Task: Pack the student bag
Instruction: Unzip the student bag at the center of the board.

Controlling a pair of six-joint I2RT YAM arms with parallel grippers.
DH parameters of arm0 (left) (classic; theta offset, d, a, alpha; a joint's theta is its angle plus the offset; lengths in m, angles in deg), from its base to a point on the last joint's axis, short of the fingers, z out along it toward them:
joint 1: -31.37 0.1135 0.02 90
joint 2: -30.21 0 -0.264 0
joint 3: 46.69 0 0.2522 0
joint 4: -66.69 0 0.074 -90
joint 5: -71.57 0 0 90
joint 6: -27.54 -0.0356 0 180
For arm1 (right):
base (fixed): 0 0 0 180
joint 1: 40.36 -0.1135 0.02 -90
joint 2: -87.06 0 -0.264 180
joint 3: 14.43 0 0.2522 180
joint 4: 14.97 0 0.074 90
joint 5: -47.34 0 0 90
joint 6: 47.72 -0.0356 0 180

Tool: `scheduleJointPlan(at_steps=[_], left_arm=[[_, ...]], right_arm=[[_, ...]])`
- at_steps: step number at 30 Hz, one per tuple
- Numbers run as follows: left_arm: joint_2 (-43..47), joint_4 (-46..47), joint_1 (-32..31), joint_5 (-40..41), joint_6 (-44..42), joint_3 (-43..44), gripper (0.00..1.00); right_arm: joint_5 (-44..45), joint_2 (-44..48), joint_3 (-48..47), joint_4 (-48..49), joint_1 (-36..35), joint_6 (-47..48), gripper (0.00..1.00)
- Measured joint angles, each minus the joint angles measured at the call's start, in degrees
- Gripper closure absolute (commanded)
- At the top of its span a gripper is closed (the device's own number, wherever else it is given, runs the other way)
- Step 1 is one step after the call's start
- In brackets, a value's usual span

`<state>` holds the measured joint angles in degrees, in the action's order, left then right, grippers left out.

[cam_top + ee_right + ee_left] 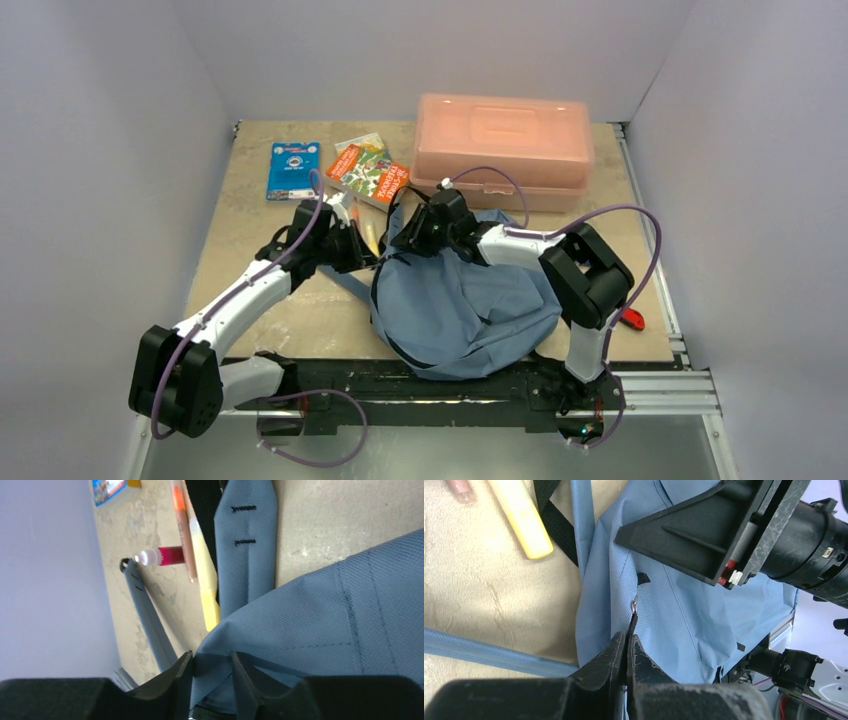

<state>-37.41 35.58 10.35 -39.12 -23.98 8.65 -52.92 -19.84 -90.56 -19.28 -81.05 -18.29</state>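
The student bag (460, 310), soft blue-grey fabric, lies slumped at the table's near middle. My left gripper (372, 250) is at its upper left corner. In the left wrist view this gripper (626, 637) is shut on the thin dark zipper pull (632, 617), which rises from between the fingers to a small metal ring on the bag (674, 620). My right gripper (405, 235) is close beside it at the bag's top edge. In the right wrist view it (212, 657) has a fold of the bag's fabric (325, 610) filling the gap between its fingers.
A rigid salmon-pink box (503, 145) stands behind the bag. A blue card (293, 170) and colourful booklets (368, 172) lie at the back left. A yellow marker (521, 517), an orange pencil (182, 530), a small red bottle (162, 556) and a blue shoulder strap (245, 545) lie near the grippers.
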Motion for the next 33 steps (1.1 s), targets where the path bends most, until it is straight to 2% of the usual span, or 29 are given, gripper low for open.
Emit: scheduleJointPlan(at_steps=[5,10,11,14,17,22,24,26,28,33], left_arm=[[0.7,-2.1,0.0,-0.3,0.1,0.1,1.0],[2.1,-5.0,0.0,-1.2,0.2,0.1,1.0],[2.3,-5.4,0.0,-1.4,0.3,0.1,1.0],[3.1,-6.3,-0.1,-1.6,0.4,0.1,1.0],[3.4,-7.1,-0.1,-1.8,0.4,0.3,1.0],[3.3,-8.1,-0.1,-1.9,-0.1,2.2,1.0],[3.2,-8.2,-0.1,-1.9,-0.4,3.1,1.0],[2.8,-8.3,-0.1,-1.9,-0.8,3.8,1.0],[2.6,-8.6,-0.1,-1.9,-1.2,4.1,1.0],[2.6,-9.7,-0.1,-2.1,-1.8,4.1,1.0]], right_arm=[[1.9,0.0,0.1,3.6,-0.2,-3.1,0.99],[3.9,0.0,0.1,7.4,0.0,-5.0,1.0],[4.3,0.0,0.1,8.0,0.1,-4.9,0.98],[3.1,0.0,-0.2,9.4,0.7,-1.0,0.64],[0.5,0.0,-1.9,8.7,1.3,9.6,0.54],[-1.6,4.6,-3.2,1.2,1.5,32.0,0.51],[-2.8,8.4,-1.7,-0.3,1.2,40.1,0.5],[-4.2,12.9,1.1,-0.5,0.3,48.1,0.41],[-5.1,15.9,3.6,-0.4,-1.1,54.8,0.42],[-6.3,14.4,4.5,-1.9,-4.1,69.2,0.41]])
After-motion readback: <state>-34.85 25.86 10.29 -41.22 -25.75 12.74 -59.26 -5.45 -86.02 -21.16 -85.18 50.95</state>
